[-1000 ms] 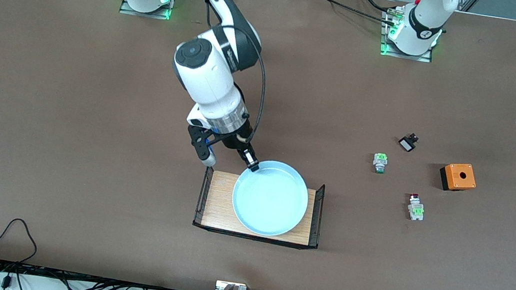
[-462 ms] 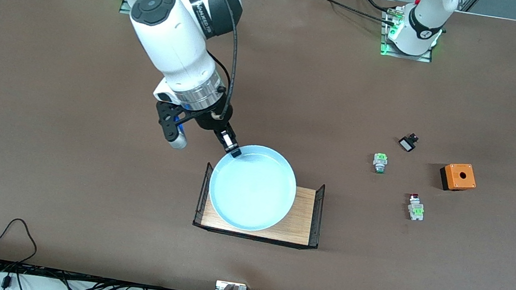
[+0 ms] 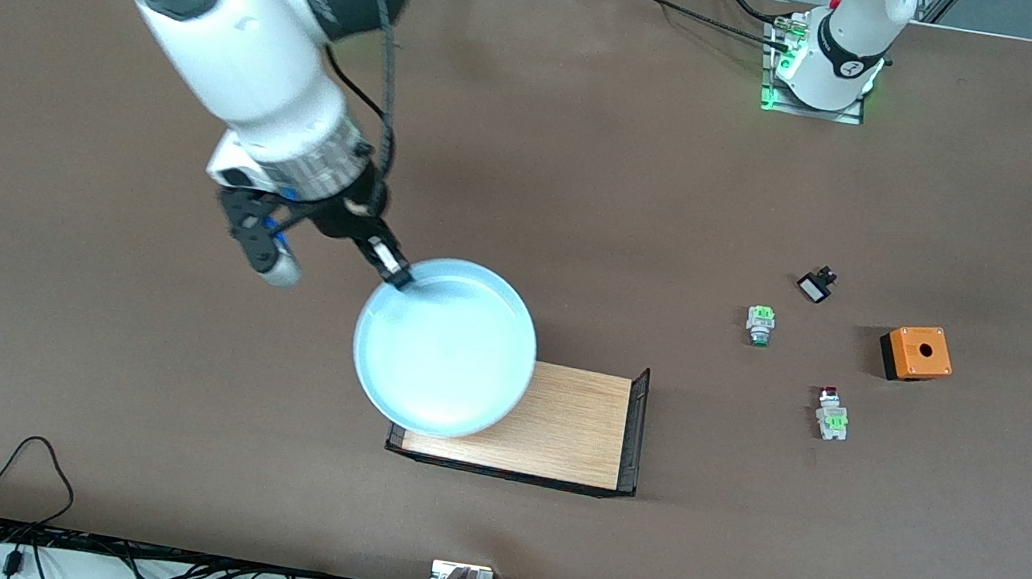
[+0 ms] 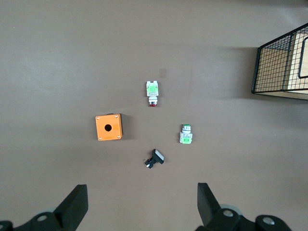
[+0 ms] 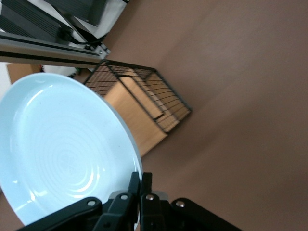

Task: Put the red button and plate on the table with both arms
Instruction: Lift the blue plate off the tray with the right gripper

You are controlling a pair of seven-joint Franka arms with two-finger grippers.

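Tabletop [image 3: 61, 367], matte brown, fills the front view and carries every item. Right arm [image 3: 235, 58] descends from the upper left of the frame; its right gripper [image 3: 395, 275] is pressed together on the rim of the light blue plate [image 3: 445, 345], an edge pinch that lets the shallow dish hang clear of the surface, slightly tilted. The plate sits at centre frame, airborne, overlapping the corner of the wooden tray [image 3: 557, 427] with black mesh ends, and judged to be in transit toward bare table. Left gripper [image 4: 139, 204], at the right edge of the front view, has its fingers spread and empty; it hovers high over the small parts, a position that suits a descent on one of them. Orange box [image 3: 916, 353] with a round hole lies at right. Red button [image 3: 830, 412], red cap on a green-white block, rests on the table in the lower right, untouched. Green-white switch part [image 3: 760, 324] and a small black piece [image 3: 815, 287] lie just above it.
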